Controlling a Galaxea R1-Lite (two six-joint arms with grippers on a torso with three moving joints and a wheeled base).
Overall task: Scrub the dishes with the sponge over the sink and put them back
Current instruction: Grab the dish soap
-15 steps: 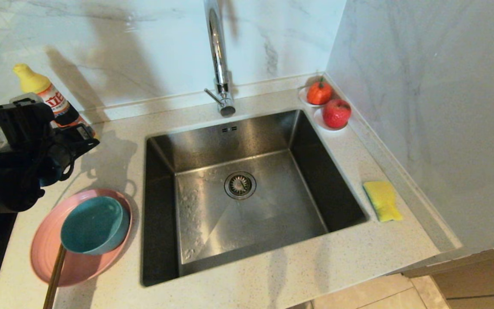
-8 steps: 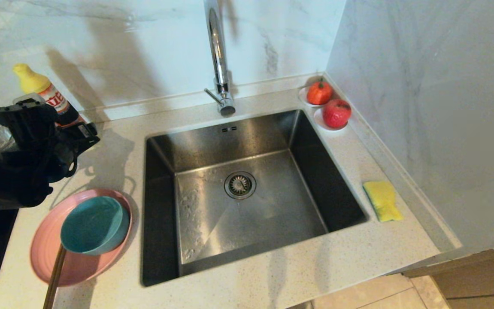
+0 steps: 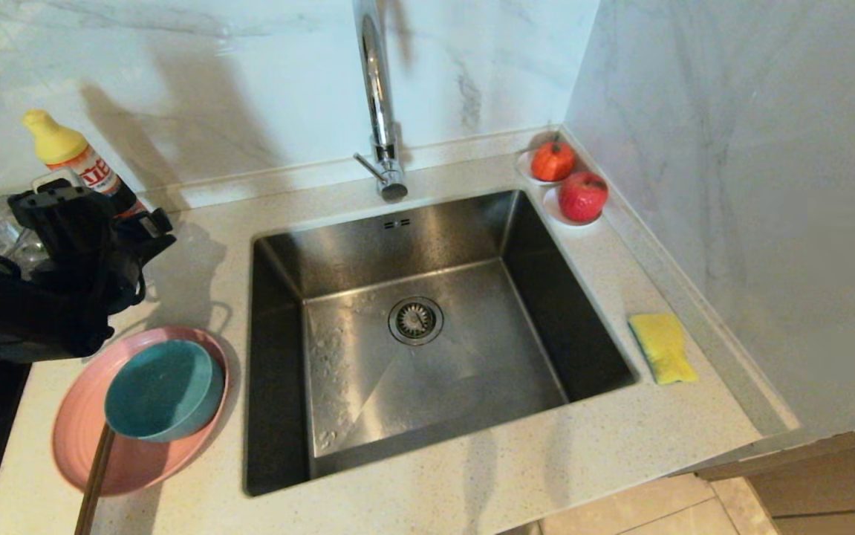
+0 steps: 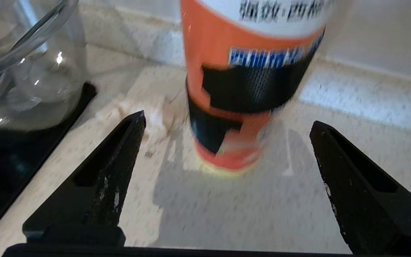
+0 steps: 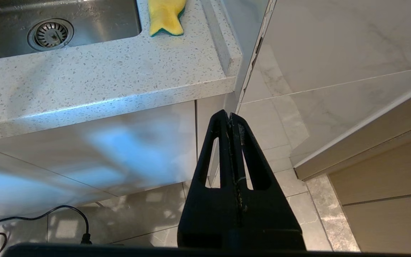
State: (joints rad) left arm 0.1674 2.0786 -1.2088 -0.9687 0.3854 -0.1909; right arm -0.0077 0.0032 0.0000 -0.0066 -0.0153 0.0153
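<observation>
The pink plate (image 3: 78,423) lies on the counter left of the sink (image 3: 472,371), with the teal bowl (image 3: 160,390) in it and chopsticks (image 3: 94,479) resting across its near rim. The yellow sponge (image 3: 661,345) lies on the counter right of the sink, also seen as the sponge (image 5: 166,14) in the right wrist view. My left gripper (image 3: 111,215) hovers behind the plate, open and empty, its jaws wide on either side of an orange detergent bottle (image 4: 251,53) without touching it. My right gripper (image 5: 229,114) hangs shut below the counter's front edge.
A clear glass bowl (image 4: 23,71) stands just left of the bottle (image 3: 78,160), over a dark cooktop. The chrome faucet (image 3: 376,96) rises behind the sink. Two red fruits (image 3: 582,195) sit in the back right corner. Marble walls close the back and right.
My left hand has shifted slightly right and lower near the bottle, and its jaws have spread wider. The dishes, sponge and right arm have not moved.
</observation>
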